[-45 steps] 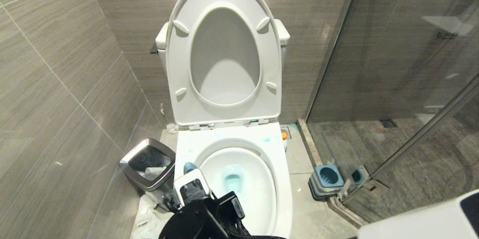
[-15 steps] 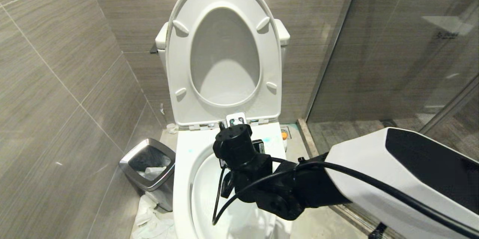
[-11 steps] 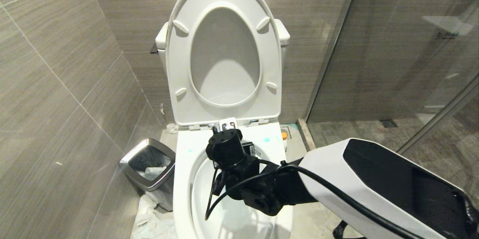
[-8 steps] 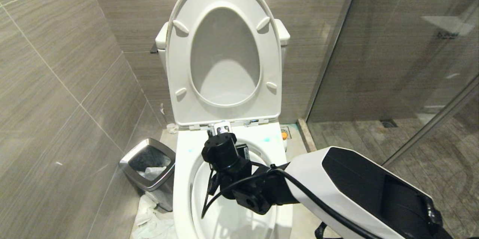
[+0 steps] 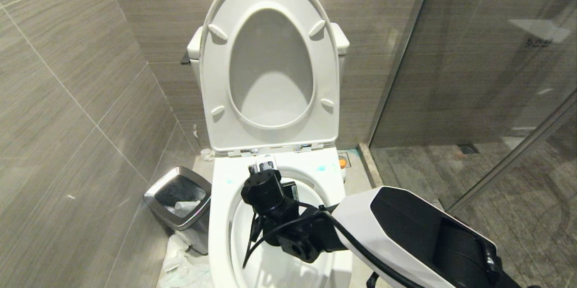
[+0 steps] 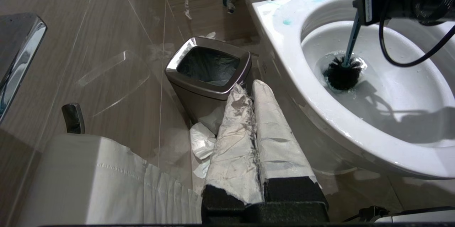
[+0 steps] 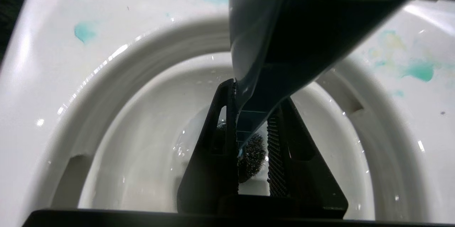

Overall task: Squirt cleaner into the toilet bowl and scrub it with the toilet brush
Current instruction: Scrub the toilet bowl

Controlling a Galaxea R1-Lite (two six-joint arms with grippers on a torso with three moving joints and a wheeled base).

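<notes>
Teal plastic marks the toilet brush (image 6: 352, 35), its slim handle slanting down into the toilet bowl (image 6: 284, 60) at the right of the left wrist view, black bristle head sitting low in the basin at the waterline. Both fingers of the right gripper (image 7: 252, 127) are clamped on that handle, with the bristles visible past them at the centre of the right wrist view. In the head view the right arm reaches in from the lower right and its wrist hangs over the back part of the bowl, hiding the brush. Turquoise cleaner (image 7: 83, 31) lies in smears on the broad white rim. A white label on the wrist carries print, probably too small to read. Outward, the seat and lid (image 5: 270, 62) stand raised at upper centre. A steel-rimmed waste bin (image 5: 178, 198) stands lower left, crumpled paper beside it. Beside the bowl, the left gripper (image 6: 254, 120) hangs with its paper-wrapped fingers pressed together, empty.
</notes>
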